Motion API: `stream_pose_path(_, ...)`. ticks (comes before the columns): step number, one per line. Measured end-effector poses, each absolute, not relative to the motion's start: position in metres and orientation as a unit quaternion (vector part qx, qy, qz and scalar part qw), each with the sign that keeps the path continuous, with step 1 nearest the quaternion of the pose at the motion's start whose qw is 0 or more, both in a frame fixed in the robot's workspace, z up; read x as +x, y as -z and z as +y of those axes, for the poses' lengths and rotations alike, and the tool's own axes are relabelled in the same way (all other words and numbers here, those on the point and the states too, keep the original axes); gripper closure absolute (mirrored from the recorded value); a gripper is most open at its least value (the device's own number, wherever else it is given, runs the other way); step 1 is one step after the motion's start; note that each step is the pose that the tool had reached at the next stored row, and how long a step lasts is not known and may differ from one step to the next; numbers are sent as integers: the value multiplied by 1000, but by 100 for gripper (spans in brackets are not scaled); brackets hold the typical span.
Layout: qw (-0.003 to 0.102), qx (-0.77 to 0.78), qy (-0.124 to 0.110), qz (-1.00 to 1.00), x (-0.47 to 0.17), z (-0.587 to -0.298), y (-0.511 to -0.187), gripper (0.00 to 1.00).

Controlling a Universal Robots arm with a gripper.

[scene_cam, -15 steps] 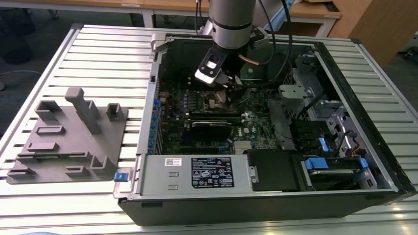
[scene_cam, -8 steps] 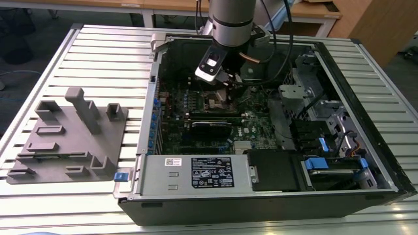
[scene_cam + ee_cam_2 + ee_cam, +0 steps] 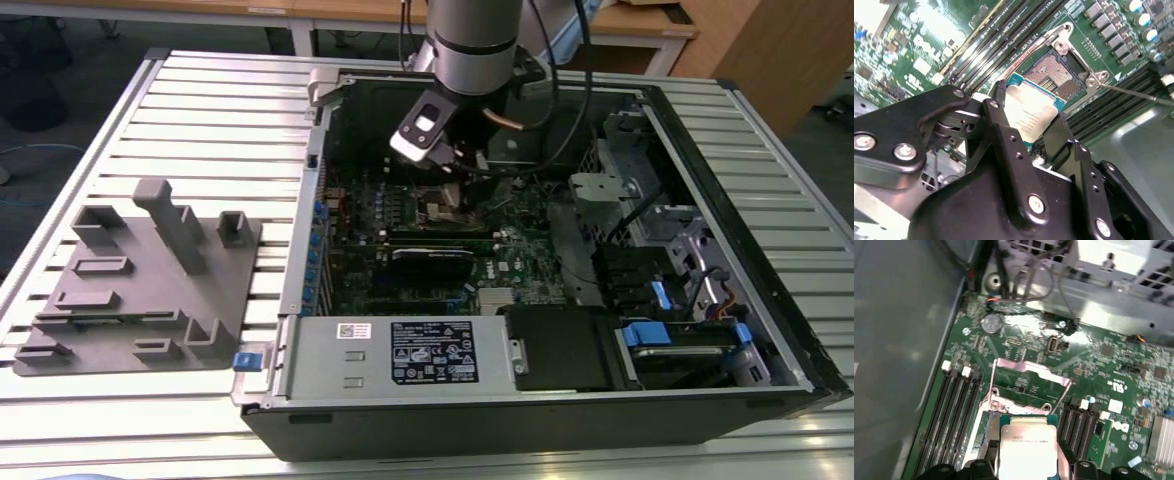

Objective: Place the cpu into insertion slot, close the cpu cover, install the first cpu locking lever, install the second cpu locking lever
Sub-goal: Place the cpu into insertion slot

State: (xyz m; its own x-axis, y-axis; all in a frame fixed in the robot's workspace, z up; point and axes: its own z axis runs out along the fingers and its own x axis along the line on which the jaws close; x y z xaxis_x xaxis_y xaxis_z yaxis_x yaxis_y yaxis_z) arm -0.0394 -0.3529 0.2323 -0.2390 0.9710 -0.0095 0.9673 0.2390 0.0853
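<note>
Found gripper closed on the cpu, fingers pinching two opposite edges. Noted cpu held just above the insertion slot, offset toward the fingers' side, not seated; slot's contact field left exposed beyond the cpu's leading edge. Recorded cpu cover swung open, raised at the slot's far side from the fingers.

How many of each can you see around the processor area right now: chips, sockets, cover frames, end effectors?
end effector: 1, shut on the chip
chip: 1, not yet in the socket
socket: 1, open, pins bare
cover frame: 1, flipped open
Total: 4
</note>
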Motion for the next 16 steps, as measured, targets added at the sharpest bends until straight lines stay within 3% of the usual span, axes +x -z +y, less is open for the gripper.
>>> stream_pose_path(16, 33, 685, -28, 727, -40, -353, -231, 46)
